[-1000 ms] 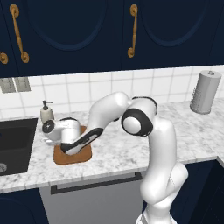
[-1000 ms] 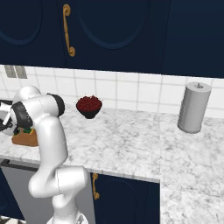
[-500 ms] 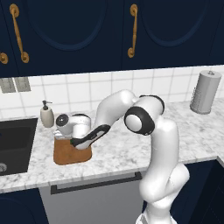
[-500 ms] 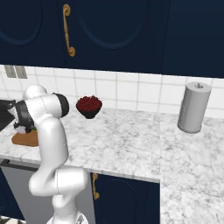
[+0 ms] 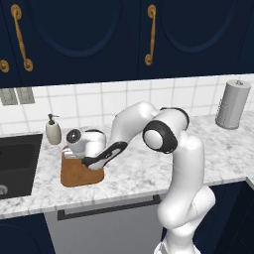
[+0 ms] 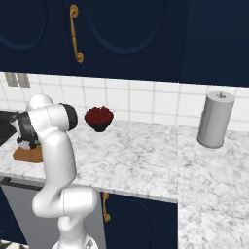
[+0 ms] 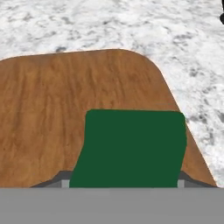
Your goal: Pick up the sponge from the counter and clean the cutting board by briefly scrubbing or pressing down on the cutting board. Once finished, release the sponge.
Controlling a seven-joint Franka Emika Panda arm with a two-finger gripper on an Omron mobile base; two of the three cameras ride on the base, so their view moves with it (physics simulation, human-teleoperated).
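In the hand view the sponge (image 7: 133,148) shows its dark green top, sitting low in the picture between the two finger tips, whose grey ends peep out at its lower corners at about 8 and 4 o'clock; the jaws are closed on the sponge, one on each side. Under it lies the cutting board (image 7: 65,100), brown wood with grain running up the picture, its rounded corner at about 1 o'clock; beyond that corner and down the 3 o'clock side runs the white, grey-veined counter (image 7: 175,30). Whether the sponge touches the board or hangs just above it cannot be told.

In the left base view the gripper (image 5: 85,161) is low over the cutting board (image 5: 74,173), toward its 12 o'clock edge; a sliver of green shows at the finger tips. The board lies flat on the counter (image 5: 134,171); a dark sink (image 5: 15,161) is at its 9 o'clock and a small soap bottle (image 5: 53,130) stands just beyond it at about 11 o'clock, against the tiled wall. A grey paper towel roll (image 5: 233,104) stands well apart at 3 o'clock.

In the right base view a dark bowl of red fruit (image 6: 99,118) stands on the counter at the board's (image 6: 26,154) 2 o'clock. No writing or labels can be read anywhere.
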